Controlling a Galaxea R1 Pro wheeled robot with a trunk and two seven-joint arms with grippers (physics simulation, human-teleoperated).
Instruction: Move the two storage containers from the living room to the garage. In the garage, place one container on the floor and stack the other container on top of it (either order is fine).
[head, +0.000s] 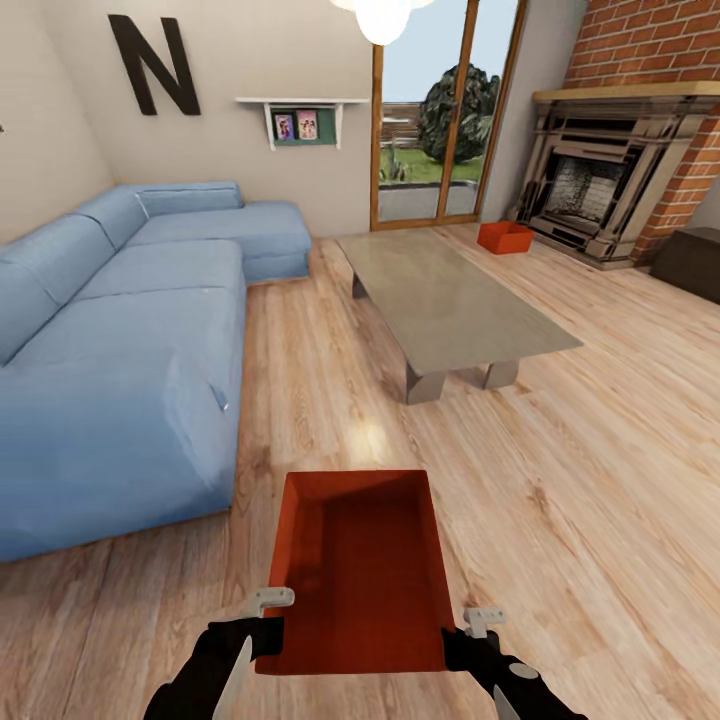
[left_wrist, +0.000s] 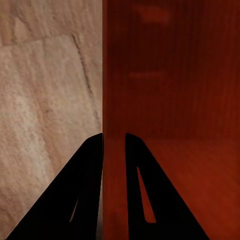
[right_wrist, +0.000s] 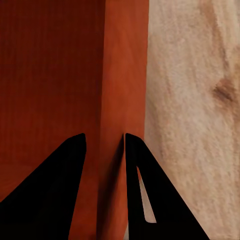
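In the head view we held one storage container (head: 360, 570) low in the middle of the frame, its open top facing us, with the left gripper (head: 262, 630) clamped on its near left corner and the right gripper (head: 468, 640) on its near right corner. The second storage container (head: 504, 237) sat on the wood floor (head: 600, 450) in the upper right of the frame, beside the fireplace (head: 600, 190) and beyond the coffee table (head: 450, 300), well apart from us. The blue sofa (head: 120, 350) ran along the left side, so we were in the living room, with the garage nowhere in sight. In the left wrist view the two black fingers (left_wrist: 82, 195) straddled the container's thin red wall (left_wrist: 114, 100), one outside over the floor and one inside the box, closed onto the wall. In the right wrist view the fingers (right_wrist: 145, 190) gripped the opposite wall (right_wrist: 125, 75) the same way, one finger on each face. We judged the main risk to be the grip itself: both grippers pinched smooth walls only near the close end, so the far end hung unsupported and the box could tip forward or slide out during turning or driving. The sofa and table also left a narrow lane, and clipping either could jolt the box loose.
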